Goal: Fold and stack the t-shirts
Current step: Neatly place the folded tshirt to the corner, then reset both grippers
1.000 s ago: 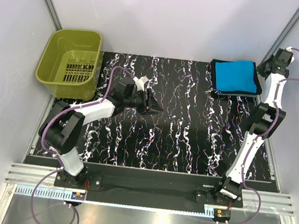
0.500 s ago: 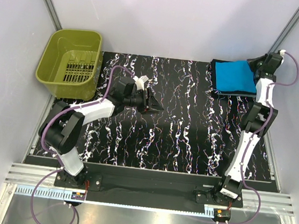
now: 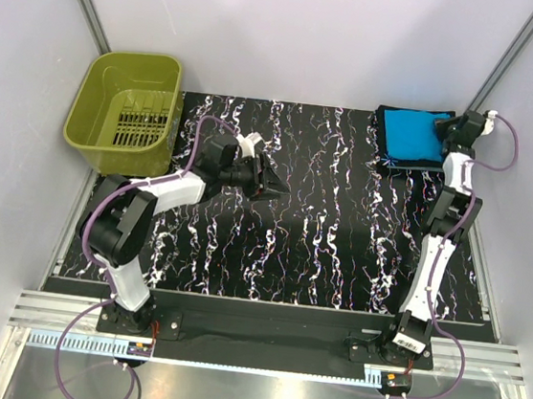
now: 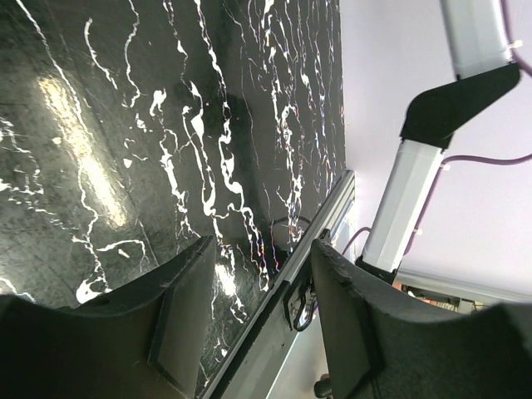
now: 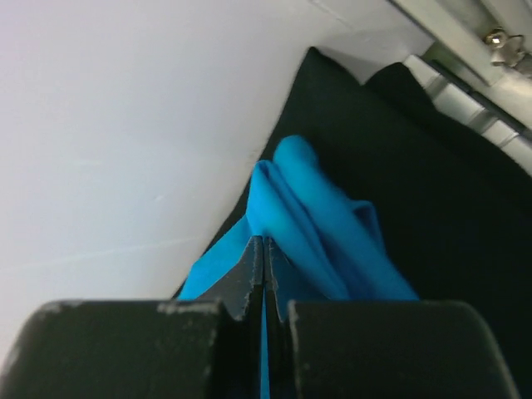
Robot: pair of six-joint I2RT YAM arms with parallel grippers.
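I am holding the right hand (image 5: 263, 245) at the far right corner of the surface (image 3: 339, 237), its fingers pressed together and pinching a raised fold of the blue shirt (image 3: 410, 137). In the wrist view the blue cloth is bunching up just ahead of the fingertips, and a thin line of blue is showing between the two fingers. The blue shirt is lying folded on top of the black shirt (image 3: 382, 128), which is showing as a dark border along the left and near edges of the blue one. Both shirts are sitting close against the back wall. The right arm (image 3: 439, 248) is stretching nearly straight from its base to that corner.

I am keeping the left hand (image 3: 273, 183) above the left-centre of the marbled surface, well apart from the shirts. Its fingers are standing spread with nothing between them, and bare surface and the rail along its edge are showing through the gap in its wrist view.

The green basket (image 3: 127, 155) is standing at the far left corner of the surface.
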